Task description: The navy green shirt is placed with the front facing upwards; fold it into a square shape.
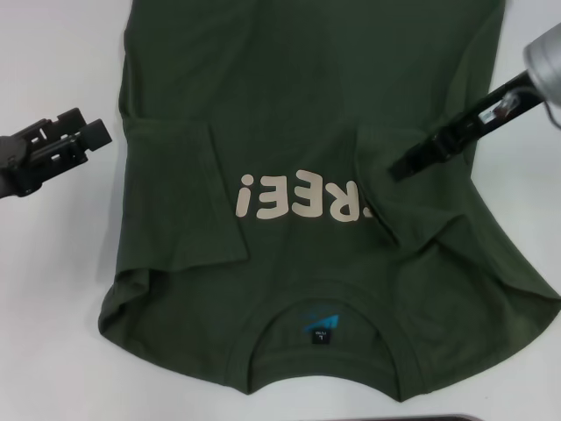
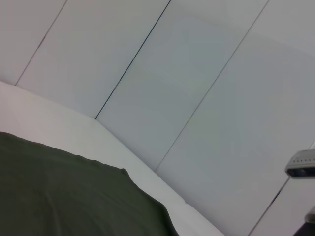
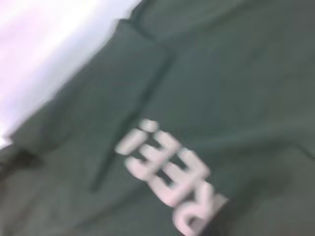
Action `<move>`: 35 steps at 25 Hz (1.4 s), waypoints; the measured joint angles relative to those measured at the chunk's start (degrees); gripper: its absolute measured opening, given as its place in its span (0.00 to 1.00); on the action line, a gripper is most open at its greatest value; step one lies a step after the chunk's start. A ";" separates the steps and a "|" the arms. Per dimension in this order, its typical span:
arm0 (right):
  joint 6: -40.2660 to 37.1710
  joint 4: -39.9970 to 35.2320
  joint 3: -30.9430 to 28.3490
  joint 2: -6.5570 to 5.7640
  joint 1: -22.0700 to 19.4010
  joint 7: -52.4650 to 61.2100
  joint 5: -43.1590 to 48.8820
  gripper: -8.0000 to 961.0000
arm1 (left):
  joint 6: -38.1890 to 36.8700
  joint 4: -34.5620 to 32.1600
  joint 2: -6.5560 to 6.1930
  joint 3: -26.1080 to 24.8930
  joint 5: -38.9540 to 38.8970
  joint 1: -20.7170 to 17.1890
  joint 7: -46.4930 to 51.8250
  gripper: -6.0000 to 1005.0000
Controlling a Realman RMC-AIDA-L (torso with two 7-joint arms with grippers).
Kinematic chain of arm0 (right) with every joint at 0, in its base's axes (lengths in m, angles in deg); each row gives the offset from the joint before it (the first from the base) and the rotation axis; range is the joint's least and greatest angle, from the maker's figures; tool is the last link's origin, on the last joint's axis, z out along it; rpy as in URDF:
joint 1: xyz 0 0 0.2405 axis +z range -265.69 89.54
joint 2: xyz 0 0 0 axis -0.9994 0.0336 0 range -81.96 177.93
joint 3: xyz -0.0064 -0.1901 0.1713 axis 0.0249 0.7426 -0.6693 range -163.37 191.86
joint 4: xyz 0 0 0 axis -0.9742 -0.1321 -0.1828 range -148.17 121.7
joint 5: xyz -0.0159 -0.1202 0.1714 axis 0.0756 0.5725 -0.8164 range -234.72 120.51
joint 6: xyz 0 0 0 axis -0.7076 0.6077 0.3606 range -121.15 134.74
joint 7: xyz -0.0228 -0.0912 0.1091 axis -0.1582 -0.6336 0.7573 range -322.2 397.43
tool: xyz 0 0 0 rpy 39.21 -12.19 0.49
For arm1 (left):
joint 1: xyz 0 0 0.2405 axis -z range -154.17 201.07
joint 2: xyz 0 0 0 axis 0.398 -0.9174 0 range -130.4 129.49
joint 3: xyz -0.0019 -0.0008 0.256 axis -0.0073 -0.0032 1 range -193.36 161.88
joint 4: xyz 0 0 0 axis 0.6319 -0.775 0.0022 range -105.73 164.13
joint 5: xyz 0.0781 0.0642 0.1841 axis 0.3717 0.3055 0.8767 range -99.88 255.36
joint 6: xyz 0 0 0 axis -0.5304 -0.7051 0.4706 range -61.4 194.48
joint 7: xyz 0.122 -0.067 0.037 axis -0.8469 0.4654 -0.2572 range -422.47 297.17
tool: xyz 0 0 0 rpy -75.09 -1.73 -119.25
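The navy green shirt (image 1: pixel 298 105) lies front up on the white table (image 1: pixel 53 289), its collar (image 1: pixel 320 355) and neck tag (image 1: pixel 321 329) toward me. The cream lettering (image 1: pixel 302 197) reads upside down. Its left sleeve (image 1: pixel 188 193) is folded inward over the body. The right side is also folded in, and that flap (image 1: pixel 412 215) covers the first letter. My right gripper (image 1: pixel 396 167) hovers over that flap. My left gripper (image 1: pixel 81 132) stands open off the shirt's left edge, holding nothing. The right wrist view shows the shirt (image 3: pixel 236 73) and lettering (image 3: pixel 167 167). The left wrist view shows a shirt edge (image 2: pixel 64 196).
Bare white table lies on both sides of the shirt. A dark object (image 1: pixel 421 418) peeks in at the near edge. Grey wall panels (image 2: pixel 197 73) stand beyond the table's far edge in the left wrist view.
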 joint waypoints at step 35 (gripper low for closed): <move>-10.17 13.97 -12.67 -0.63 -9.15 -31.76 -25.39 0.86 | -5.86 -1.18 -3.22 -0.16 0.22 1.84 7.45 0.78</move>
